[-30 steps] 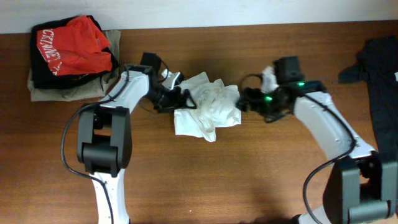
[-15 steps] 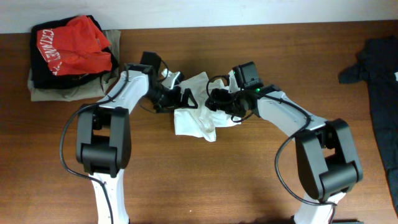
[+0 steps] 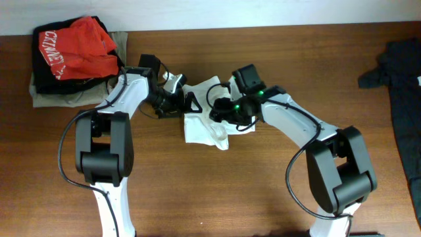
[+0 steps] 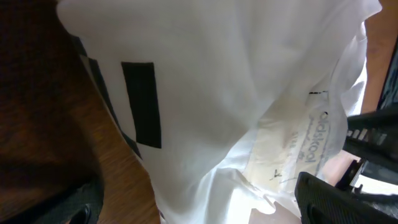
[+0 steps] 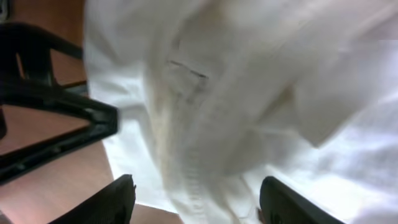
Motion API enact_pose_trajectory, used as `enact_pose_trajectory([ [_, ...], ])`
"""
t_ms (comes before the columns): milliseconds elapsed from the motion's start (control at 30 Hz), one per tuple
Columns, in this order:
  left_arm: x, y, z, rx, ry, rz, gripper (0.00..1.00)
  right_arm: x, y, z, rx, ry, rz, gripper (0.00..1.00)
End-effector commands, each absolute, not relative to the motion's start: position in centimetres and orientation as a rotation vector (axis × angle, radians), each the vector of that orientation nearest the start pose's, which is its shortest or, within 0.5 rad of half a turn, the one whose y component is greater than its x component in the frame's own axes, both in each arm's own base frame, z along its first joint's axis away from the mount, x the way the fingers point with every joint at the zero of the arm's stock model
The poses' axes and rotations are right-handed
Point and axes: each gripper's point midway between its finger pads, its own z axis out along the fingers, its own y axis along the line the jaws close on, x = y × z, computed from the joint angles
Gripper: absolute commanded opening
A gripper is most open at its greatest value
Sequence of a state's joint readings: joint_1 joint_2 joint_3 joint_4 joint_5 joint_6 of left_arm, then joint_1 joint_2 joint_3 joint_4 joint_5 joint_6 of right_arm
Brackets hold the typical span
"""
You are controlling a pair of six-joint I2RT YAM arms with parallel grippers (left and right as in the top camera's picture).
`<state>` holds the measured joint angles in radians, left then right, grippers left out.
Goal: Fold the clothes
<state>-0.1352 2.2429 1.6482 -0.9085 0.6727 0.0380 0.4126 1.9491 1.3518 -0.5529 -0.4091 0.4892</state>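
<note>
A crumpled white garment [image 3: 205, 125] lies on the wooden table [image 3: 210, 191] at the middle back. My left gripper [image 3: 186, 104] is at its left edge, jaws open. In the left wrist view [image 4: 199, 208] the white cloth [image 4: 205, 81], with a black stripe and a printed neck label [image 4: 298, 149], lies between the spread fingers. My right gripper [image 3: 220, 113] is over the garment's middle. In the right wrist view [image 5: 202, 202] its jaws are open with a ribbed white fold [image 5: 205, 124] between them, and the left gripper's black fingers [image 5: 56, 124] show at the left.
A stack of folded clothes [image 3: 74, 52], red on black on beige, sits at the back left corner. A dark garment [image 3: 402, 79] lies at the right edge. The two grippers are close together over the white garment.
My right arm has swung left from the garment's right side to over its middle. My left gripper shifted slightly left. The garment looks about the same.
</note>
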Motion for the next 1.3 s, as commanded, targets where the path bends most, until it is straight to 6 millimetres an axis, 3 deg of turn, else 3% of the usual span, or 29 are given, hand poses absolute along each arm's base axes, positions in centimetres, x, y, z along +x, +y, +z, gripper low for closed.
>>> enact_pose_trajectory([
  [0, 40.7, -13.8, -1.5, 0.280, 3.053, -0.805, 0.99, 38.6, 24.6, 6.3, -0.054, 2.827, 0.713, 0.66],
  [167, 40.7, -13.8, -1.5, 0.279, 3.054, -0.805, 0.99, 38.5, 24.1, 5.7, -0.040, 2.846, 0.674, 0.63],
  [333, 40.7, -13.8, -1.5, 0.279, 3.054, -0.805, 0.99, 38.7, 24.1, 5.7, -0.033, 2.841, 0.674, 0.51],
  [433, 40.7, -13.8, -1.5, 0.279, 3.055, -0.805, 0.99, 38.8, 24.2, 5.7, 0.012, 2.840, 0.685, 0.50],
  [600, 40.6, -13.7, -1.5, 0.278, 3.058, -0.806, 0.99, 38.8, 24.4, 3.9, 0.018, 2.870, 0.682, 0.49],
  [700, 40.6, -13.7, -1.5, 0.279, 3.058, -0.805, 0.99, 38.9, 24.4, 3.8, 0.017, 2.869, 0.682, 0.38],
  [833, 40.6, -13.4, -1.8, 0.279, 3.068, -0.766, 0.99, 39.1, 24.2, 3.8, 0.027, 2.865, 0.677, 0.33],
  [900, 40.6, -13.4, -1.8, 0.279, 3.068, -0.766, 0.99, 39.4, 23.8, 3.9, 0.040, 2.864, 0.673, 0.29],
  [1000, 40.6, -13.4, -1.8, 0.279, 3.068, -0.766, 0.99, 39.9, 23.0, 4.6, 0.072, 2.874, 0.657, 0.15],
  [1267, 40.6, -13.4, -1.8, 0.279, 3.068, -0.766, 0.99, 40.6, 21.5, 6.8, 0.102, 2.896, 0.531, 0.09],
])
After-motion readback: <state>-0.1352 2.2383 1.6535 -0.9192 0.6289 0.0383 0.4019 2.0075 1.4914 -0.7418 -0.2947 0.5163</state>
